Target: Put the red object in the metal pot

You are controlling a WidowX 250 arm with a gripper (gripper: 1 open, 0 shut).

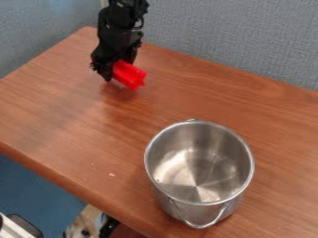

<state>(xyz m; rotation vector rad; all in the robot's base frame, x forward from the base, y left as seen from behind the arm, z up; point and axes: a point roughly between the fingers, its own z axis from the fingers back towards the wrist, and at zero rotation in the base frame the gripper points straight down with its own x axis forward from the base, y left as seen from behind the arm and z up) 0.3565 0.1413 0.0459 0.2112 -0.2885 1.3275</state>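
Observation:
The red object (129, 75) is a small bright red block held between the black fingers of my gripper (114, 67), at the far left of the wooden table. It hangs slightly above the tabletop, tilted. The gripper is shut on it, with the arm rising out of the top of the view. The metal pot (199, 172) is a shiny round steel pot with a thin wire handle, standing near the front right edge, well apart from the gripper. Its inside holds nothing.
The wooden table (87, 121) ends in a front edge running diagonally from left to lower right. A grey wall stands behind it. Bare wood lies between the gripper and the pot.

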